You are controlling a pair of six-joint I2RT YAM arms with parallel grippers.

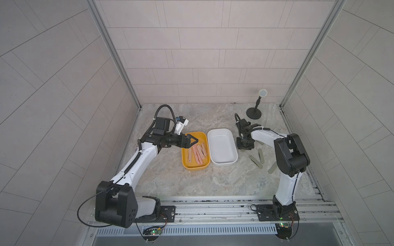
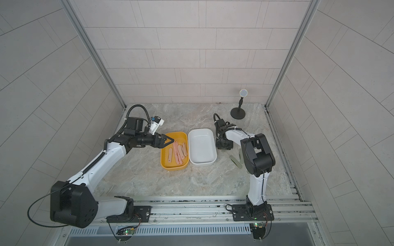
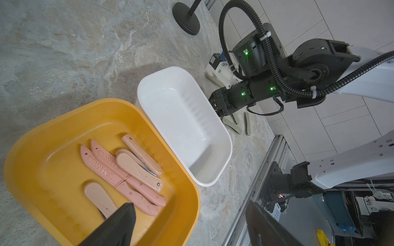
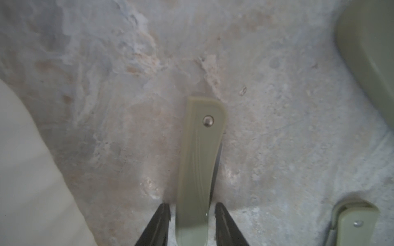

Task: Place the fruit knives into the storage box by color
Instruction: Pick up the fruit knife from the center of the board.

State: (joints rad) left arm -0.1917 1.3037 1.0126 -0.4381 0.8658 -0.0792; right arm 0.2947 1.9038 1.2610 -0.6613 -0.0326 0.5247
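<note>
Fruit knives: five pink boxed, grey-green ones out on the table

You had five pink knives [image 3: 136, 170] in the yellow box [image 1: 195, 168], counted in the left wrist view: two long ones [image 3: 100, 166] stamped CERAMIC and three short folded ones, lying flat and partly overlapping. One white box [image 1: 223, 163] sat just beside the yellow one, on its right in both top views. Grey-green knives [image 1: 255, 162] lay on the table [image 1: 191, 183] right of the white box. Three were clear in a top view, one of them long. Your right arm hid others, so I could not tell the total. One black stand [image 1: 253, 112] stood at the back right.

Your left gripper [image 1: 193, 141] hung over the yellow box's far left corner, claw spread wide, nothing in it. Your right gripper [image 4: 190, 207] was down at the table beside the white box. In the right wrist view its fingers [image 4: 162, 221] stood either side of one folded grey-green knife [image 4: 200, 153] lying flat. A slim gap showed on each side, so it was not pinching it. Two more grey-green knives showed at that view's edges.
</note>
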